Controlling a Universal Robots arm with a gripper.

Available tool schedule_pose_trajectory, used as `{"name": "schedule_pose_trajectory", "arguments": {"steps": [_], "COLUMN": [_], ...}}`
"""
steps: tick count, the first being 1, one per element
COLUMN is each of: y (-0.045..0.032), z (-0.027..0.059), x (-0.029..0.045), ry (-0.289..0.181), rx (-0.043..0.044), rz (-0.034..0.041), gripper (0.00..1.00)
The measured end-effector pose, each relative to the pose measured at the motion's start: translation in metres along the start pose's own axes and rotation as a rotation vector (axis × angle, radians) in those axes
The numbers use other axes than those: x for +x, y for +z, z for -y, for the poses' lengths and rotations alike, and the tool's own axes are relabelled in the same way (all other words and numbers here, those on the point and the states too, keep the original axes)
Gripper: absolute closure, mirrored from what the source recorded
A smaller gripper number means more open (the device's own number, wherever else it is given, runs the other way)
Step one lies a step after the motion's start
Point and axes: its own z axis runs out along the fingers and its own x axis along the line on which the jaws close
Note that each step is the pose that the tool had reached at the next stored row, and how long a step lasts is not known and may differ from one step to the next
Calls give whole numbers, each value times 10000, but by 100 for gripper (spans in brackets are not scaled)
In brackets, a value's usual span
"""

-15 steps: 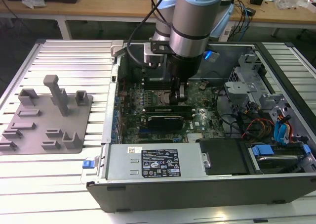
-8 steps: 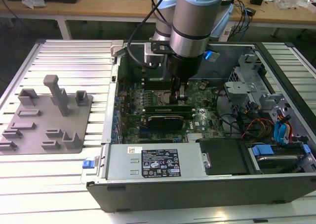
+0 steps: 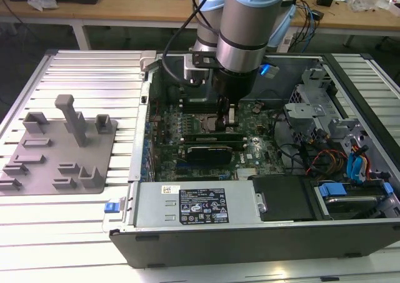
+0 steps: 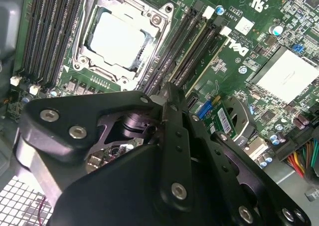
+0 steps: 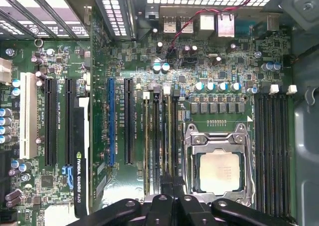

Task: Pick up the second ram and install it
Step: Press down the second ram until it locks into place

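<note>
Gripper [image 3: 229,113] is lowered inside the open computer case [image 3: 250,233], directly over the motherboard [image 3: 187,117], beside the CPU socket [image 3: 201,122]. In the second wrist view its black fingers [image 4: 175,136] come together in a narrow wedge above the memory slots [image 4: 197,51]; whether they are pressed together or pinching something cannot be told. A green card with a white label, part of the graphics card [image 4: 227,120], shows just beside the fingers in that view, low against the board near the slots; contact with the fingers cannot be confirmed. In the first wrist view the finger tips [image 5: 172,186] sit over the slot bank [image 5: 159,141] just beside the socket [image 5: 217,168]. In the exterior view, the gray holder plate [image 3: 59,148] lies on the slatted table [image 3: 94,70], to the case's left in that view.
</note>
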Motion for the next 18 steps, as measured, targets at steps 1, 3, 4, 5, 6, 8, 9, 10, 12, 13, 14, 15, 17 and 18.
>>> {"name": "schedule_pose_trajectory", "arguments": {"steps": [1, 3, 4, 5, 6, 8, 9, 10, 12, 13, 14, 15, 17, 18], "y": [0, 0, 0, -1, -1, -3, -3, -4, -5, -6, -6, -7, -10, -11], "z": [3, 9, 16, 24, 32, 69, 86, 113, 140, 160, 176, 192, 252, 271], "x": [0, 0, 0, 0, 0, -1, -1, -1, -2, -2, -3, -3, -4, -4], "ry": [-1, -1, 0, 0, 0, 0, -1, -1, 0, 0, 0, 0, 0, 1], "rx": [-1, -1, 0, 0, -1, -1, 0, -1, -1, 0, 0, 0, -1, -1], "rz": [1, 0, 1, 1, 1, 0, 1, 1, 1, 1, 2, 2, 0, 1], "gripper": [92, 92, 92, 92, 92, 92, 92, 92, 92, 92, 92, 92, 92, 92]}}
